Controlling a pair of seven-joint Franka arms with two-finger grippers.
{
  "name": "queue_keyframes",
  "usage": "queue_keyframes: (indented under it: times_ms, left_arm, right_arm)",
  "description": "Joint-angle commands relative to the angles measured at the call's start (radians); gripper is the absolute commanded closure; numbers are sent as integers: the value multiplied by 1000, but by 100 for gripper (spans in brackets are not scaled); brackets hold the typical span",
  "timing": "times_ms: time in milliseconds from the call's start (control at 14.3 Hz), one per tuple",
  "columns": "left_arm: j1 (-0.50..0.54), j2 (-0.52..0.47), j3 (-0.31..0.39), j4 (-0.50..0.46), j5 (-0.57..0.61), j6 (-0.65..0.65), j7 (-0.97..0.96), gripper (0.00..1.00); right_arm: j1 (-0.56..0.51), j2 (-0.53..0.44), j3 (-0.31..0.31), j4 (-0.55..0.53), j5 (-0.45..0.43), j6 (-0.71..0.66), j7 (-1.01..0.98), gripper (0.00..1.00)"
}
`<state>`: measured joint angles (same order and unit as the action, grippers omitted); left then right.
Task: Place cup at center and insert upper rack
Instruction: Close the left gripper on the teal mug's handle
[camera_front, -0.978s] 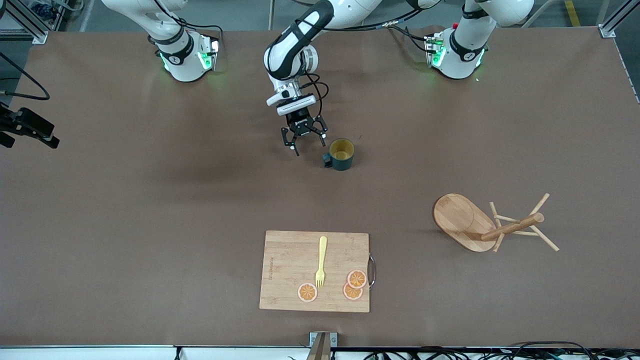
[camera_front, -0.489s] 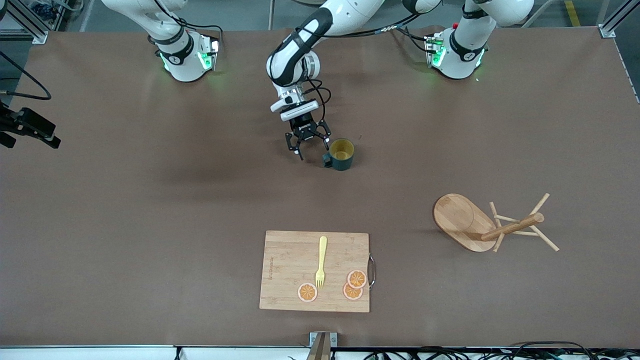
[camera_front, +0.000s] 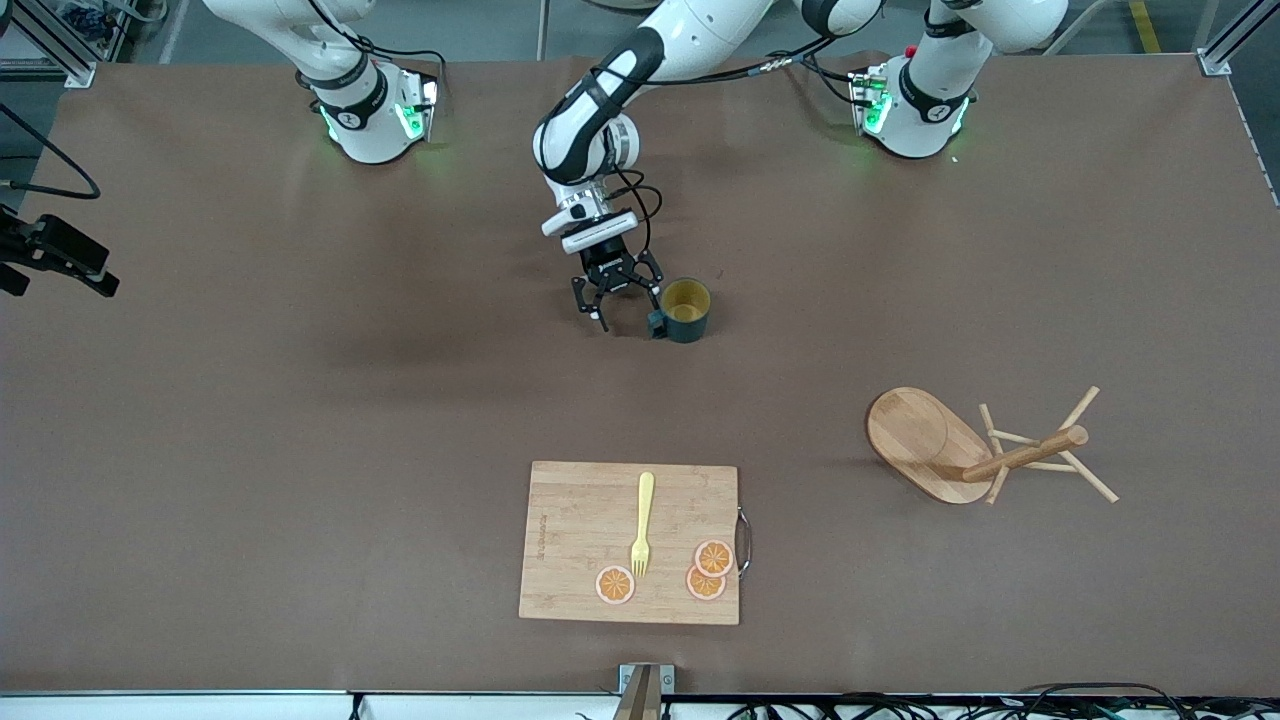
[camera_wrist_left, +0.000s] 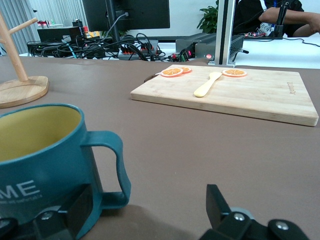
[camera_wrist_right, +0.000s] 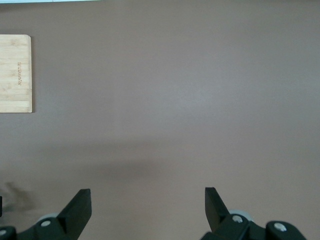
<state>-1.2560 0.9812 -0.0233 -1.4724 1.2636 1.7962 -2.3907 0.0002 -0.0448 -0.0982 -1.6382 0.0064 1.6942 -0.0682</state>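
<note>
Your left end effector (camera_front: 622, 298) sits low at the worktop (camera_front: 300, 420) middle, fingers spread, straddling the handle of the small dark teal mug with mustard-yellow inside (camera_front: 685, 309), not clamped. The light wooden mug tree with oval base (camera_front: 960, 447) stands on the left arm's side, nearer the front camera. Your right end effector (camera_wrist_right: 145, 210) waits over bare worktop, fingers apart.

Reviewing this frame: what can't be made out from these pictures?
- Right pincer: only partly in the front view, at the left edge; the right wrist view shows only its open fingertips.
- Lettering on the dark teal cylindrical mug: cut to "ME" by the left wrist view's edge.
- Whether the open left pincer touches the mug's handle: too small in the front view, unclear in the left wrist view.
</note>
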Motion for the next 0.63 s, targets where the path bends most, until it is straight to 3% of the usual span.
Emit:
queue_keyframes:
  times_ms: [0,559]
  left_arm:
    - [-8,50,8,61,20,-9,-34,0]
    - [1,51,23,69,22,-5,-27,0]
  right_arm:
    - [-6,-6,0,1,0,1,-13,0]
    - [-12,0,-5,11,1,8,-12,0]
